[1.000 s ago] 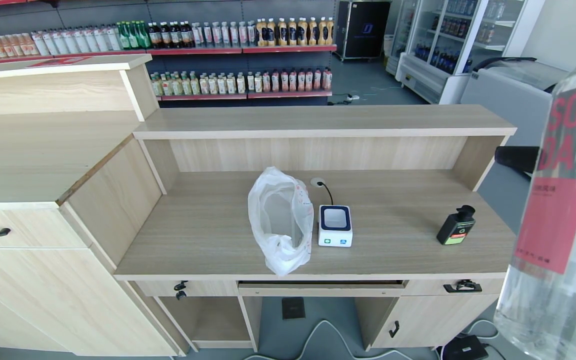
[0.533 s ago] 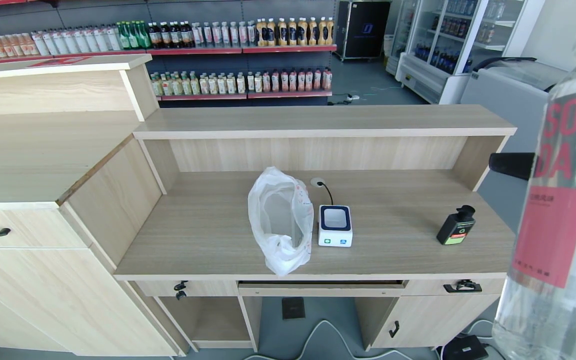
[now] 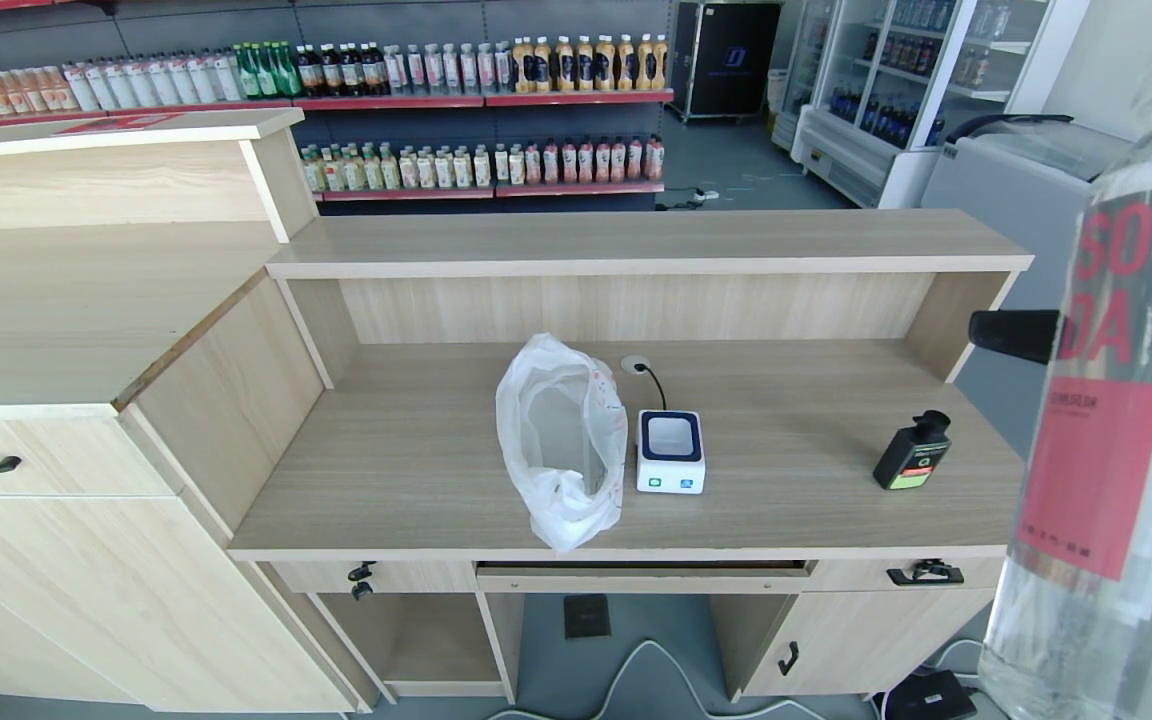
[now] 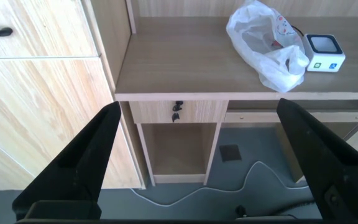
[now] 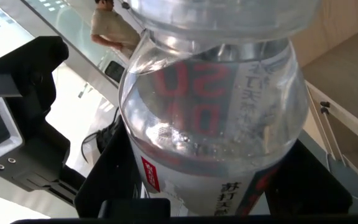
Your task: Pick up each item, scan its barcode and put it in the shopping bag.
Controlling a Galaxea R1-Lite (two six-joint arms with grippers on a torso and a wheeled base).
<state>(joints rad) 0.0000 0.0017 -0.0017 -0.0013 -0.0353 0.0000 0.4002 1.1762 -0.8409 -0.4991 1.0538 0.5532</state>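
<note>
Left gripper (image 4: 199, 112): two flat matte-black fingers (image 4: 79, 168), wedge-shaped, tapering to blunt tips. Right gripper (image 3: 1101, 328): same black finish, rounded finger ends (image 3: 1011, 334). It also has an angular black bracket (image 5: 23, 118) with small screw heads.

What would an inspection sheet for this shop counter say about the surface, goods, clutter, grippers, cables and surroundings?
Surface: light wooden counter, under a raised ledge.
Job's things: white translucent plastic shopping bag, mouth open, beside small white box scanner with dark top; small black bottle with green label standing near the counter's right end; clear plastic soda bottle with red label held upright off the counter.
Clutter: nothing seen.
Grippers: left gripper open, empty; right gripper shut on the soda bottle.
Cables: black scanner cable entering a counter hole; white floor cable.
Surroundings: shelves of drink bottles; glass-door fridges.
</note>
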